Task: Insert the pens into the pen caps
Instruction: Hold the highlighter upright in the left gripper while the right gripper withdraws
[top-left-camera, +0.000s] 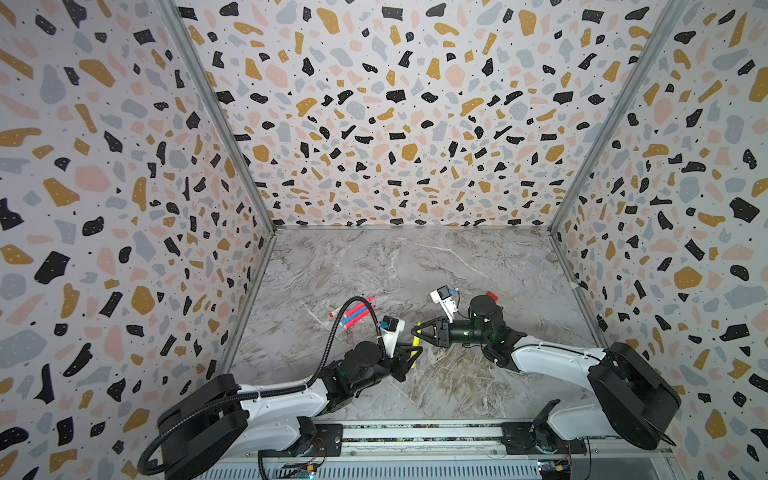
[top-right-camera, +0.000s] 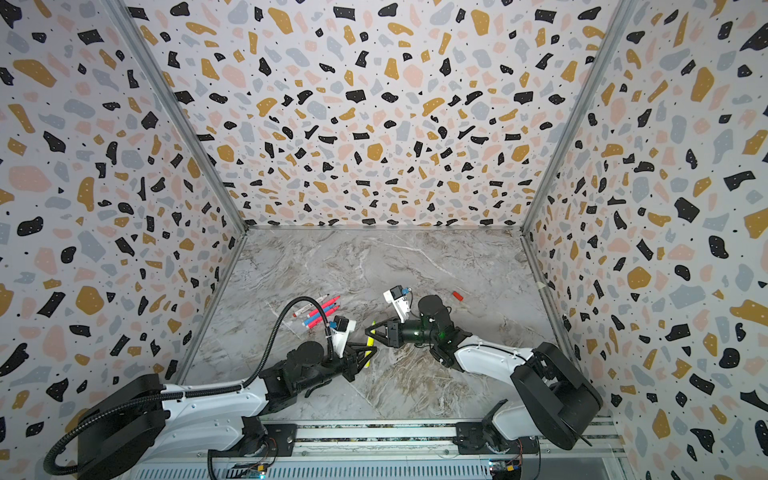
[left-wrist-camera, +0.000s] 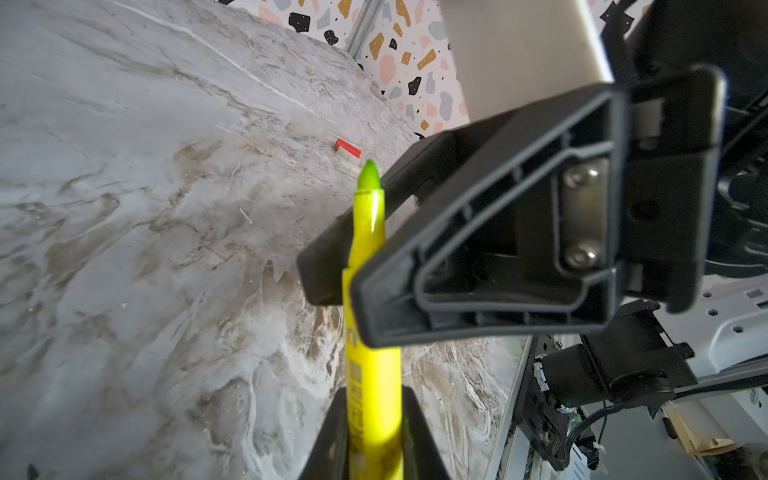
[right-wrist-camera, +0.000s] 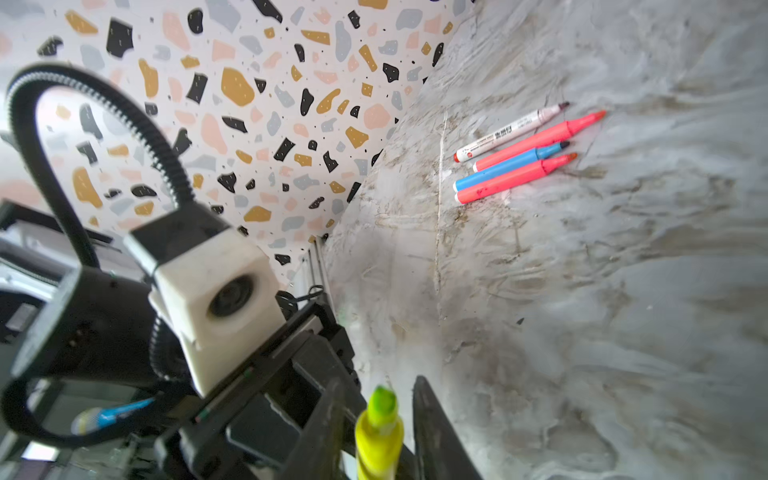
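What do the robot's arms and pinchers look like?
The left arm and right arm are white shells with black joints. The left gripper and right gripper are black, with hollow triangle-shaped fingers and silver screws. A black ribbed cable loops over the left arm. Each wrist carries a little white camera box.

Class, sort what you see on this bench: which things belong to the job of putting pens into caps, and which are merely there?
Belongs to the job: yellow pen, white pen, pink pen, blue pen, second pink pen, red cap.
Merely there: black cable, patterned walls, metal rail.
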